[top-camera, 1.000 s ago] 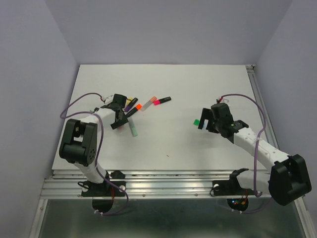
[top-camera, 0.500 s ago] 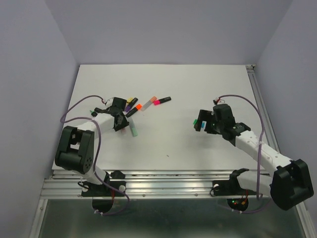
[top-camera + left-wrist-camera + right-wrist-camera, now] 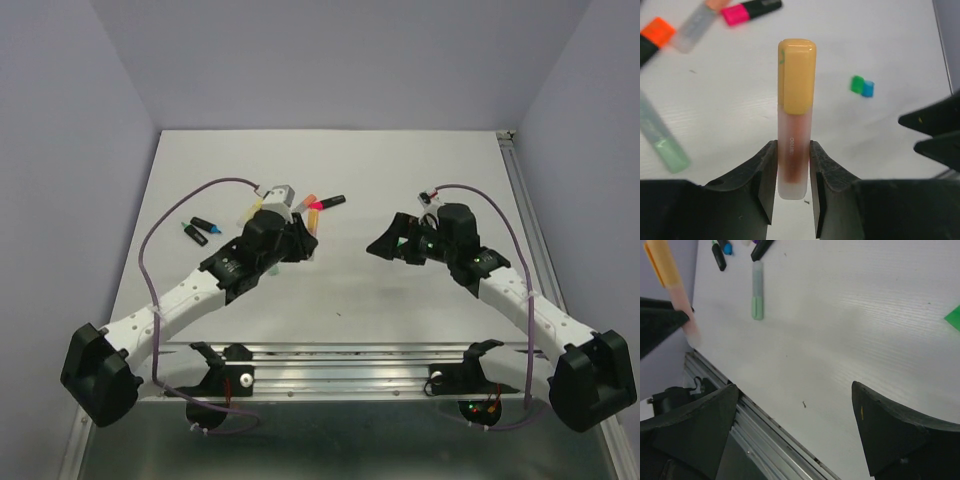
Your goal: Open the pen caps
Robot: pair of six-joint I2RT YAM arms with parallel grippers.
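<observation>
My left gripper (image 3: 792,150) is shut on the pale frosted body of a pen (image 3: 792,160) and holds it above the table, its peach-yellow cap (image 3: 796,75) on and pointing away. In the top view this gripper (image 3: 300,240) is near the table's middle. My right gripper (image 3: 797,425) is open and empty, facing the left one (image 3: 385,243). The held pen shows at the upper left of the right wrist view (image 3: 670,280). Loose green and blue caps (image 3: 861,86) lie side by side on the table.
Capped pens lie behind the left gripper: a pink-capped one (image 3: 737,12), an orange-capped one (image 3: 657,30) and a mint one (image 3: 665,145). Two short black pens (image 3: 195,232) lie at the left. The table's near rail (image 3: 765,430) shows at the lower left of the right wrist view.
My left arm has left the pen pile and swung right to the middle, holding the peach-capped pen. My right gripper has moved left toward it. The black pens at the left are now uncovered.
</observation>
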